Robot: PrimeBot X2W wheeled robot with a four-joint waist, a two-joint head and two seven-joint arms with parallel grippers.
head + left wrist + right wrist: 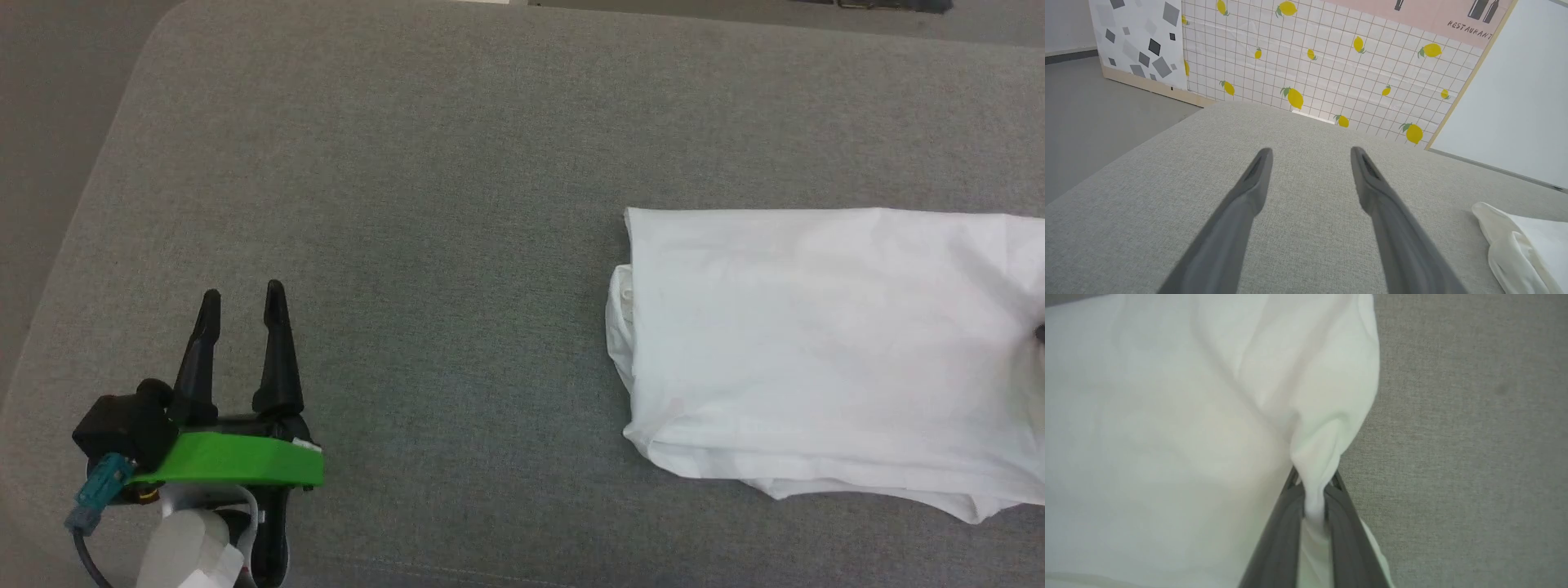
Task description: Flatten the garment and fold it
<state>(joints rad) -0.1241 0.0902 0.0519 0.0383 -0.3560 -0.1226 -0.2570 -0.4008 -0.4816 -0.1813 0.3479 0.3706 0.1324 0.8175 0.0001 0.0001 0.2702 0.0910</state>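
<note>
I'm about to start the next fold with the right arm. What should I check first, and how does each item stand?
Right gripper shut on a pinch of the garment: ok.
Left gripper open, apart from the garment: ok.
Garment's layers aligned: not ok, lower layers stick out at its left edge.
Number of layers pinched: cannot tell.
Whole garment on the grey cushion: cannot tell, it runs off the head view.

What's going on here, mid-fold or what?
The robot is folding a white T-shirt on a grey cushion. The shirt lies in a rough, layered rectangle on the robot's right side. The right gripper is shut on a pinch of fabric at the shirt's edge. The left gripper is open over bare cushion, well apart from the shirt.
</note>
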